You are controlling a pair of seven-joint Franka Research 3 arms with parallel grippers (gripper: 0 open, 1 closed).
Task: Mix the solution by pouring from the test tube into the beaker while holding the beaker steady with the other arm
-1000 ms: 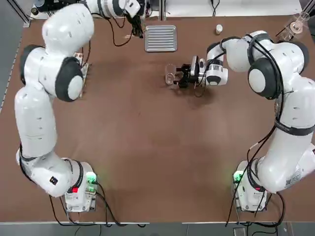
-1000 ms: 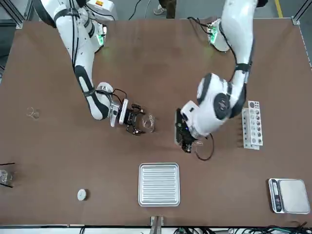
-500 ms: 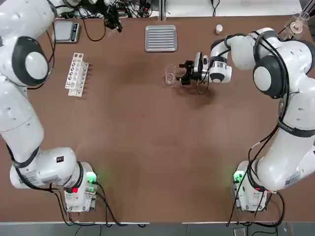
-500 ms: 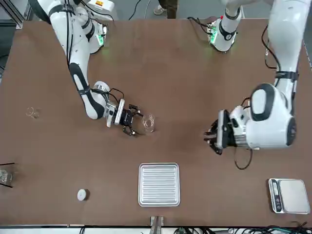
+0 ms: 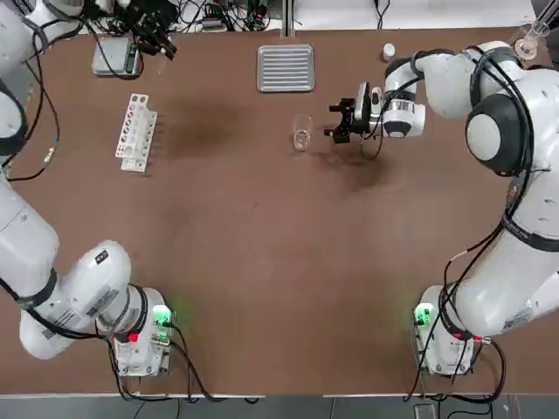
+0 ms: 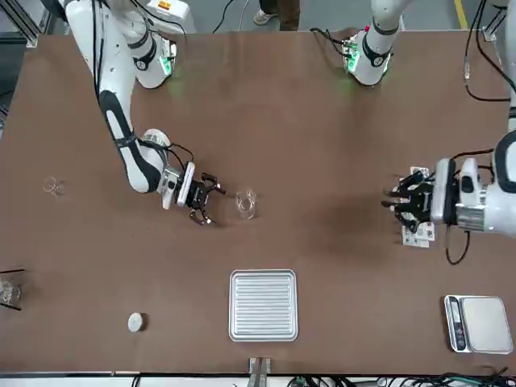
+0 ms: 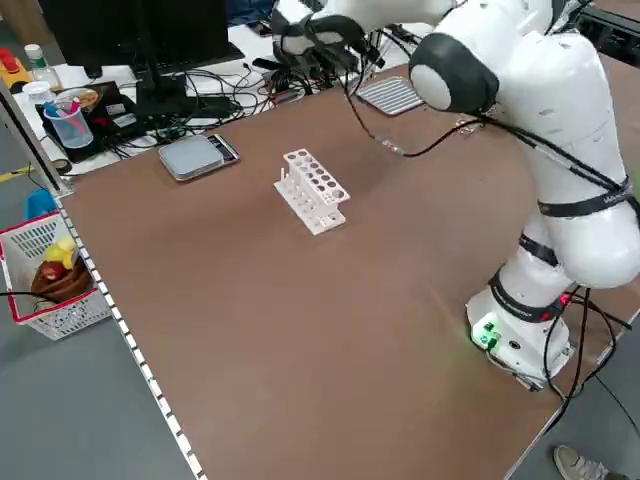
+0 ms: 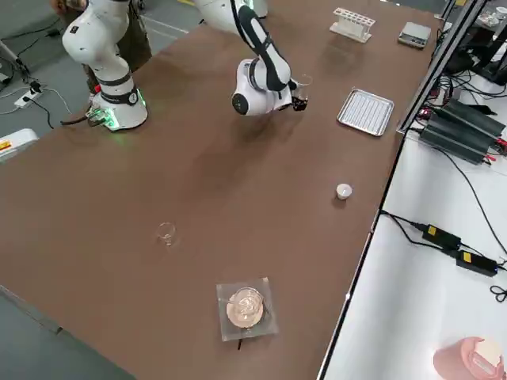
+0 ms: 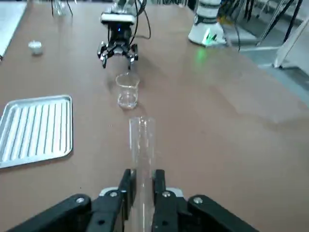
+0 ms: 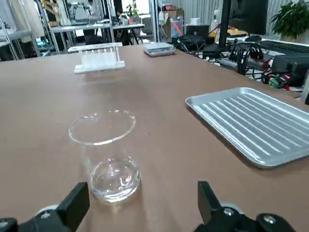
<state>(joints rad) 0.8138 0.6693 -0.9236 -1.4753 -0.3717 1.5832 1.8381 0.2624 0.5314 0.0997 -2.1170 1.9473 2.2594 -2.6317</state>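
Top view: beaker (image 5: 302, 133), upright on the brown table (image 5: 262, 262), just near of the ribbed metal tray (image 5: 286, 67). Right gripper (image 5: 335, 120) lies level to the beaker's right, fingers spread wide, apart from the glass, nothing held. Left gripper (image 5: 162, 42) at the far left, beside the scale (image 5: 115, 56); white tube rack (image 5: 135, 131) near of it.

Front view: beaker (image 6: 246, 204) between the two grippers; right gripper (image 6: 211, 196) just beside it, empty; left gripper (image 6: 395, 201) well apart, over the rack (image 6: 417, 235).

Left side view: rack (image 7: 313, 189) and scale (image 7: 199, 156) on the table.

Right side view: beaker (image 8: 302, 81) beyond the right gripper; a tiny glass vessel (image 8: 165, 232) and a white cap (image 8: 343, 191) lie well apart.

Left wrist view: fingers (image 9: 128, 184) clamped on a clear test tube (image 9: 141, 159) that points toward the beaker (image 9: 128, 91).

Right wrist view: beaker (image 10: 105, 153) ahead of the spread fingers (image 10: 75, 205), untouched; a little clear liquid at its bottom.
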